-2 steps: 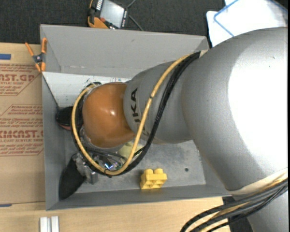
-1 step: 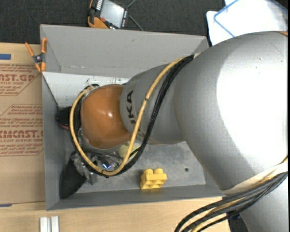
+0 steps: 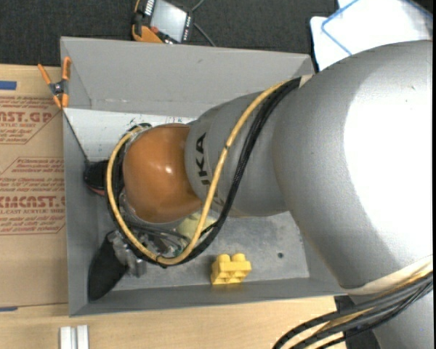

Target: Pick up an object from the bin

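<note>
Left of the yellow brick the orange-capped wrist hangs low in the bin — jaws' spread cannot be told

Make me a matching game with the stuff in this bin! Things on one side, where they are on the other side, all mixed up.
Things
1. yellow brick
2. black wedge
3. orange cover
4. dark lump

Places
A. on the arm, over the middle of the bin
B. by the left wall, about halfway up
C. on the floor near the lower wall, clear of the arm
D. in the lower left corner

Pairs: 1-C, 2-D, 3-A, 4-B
</note>
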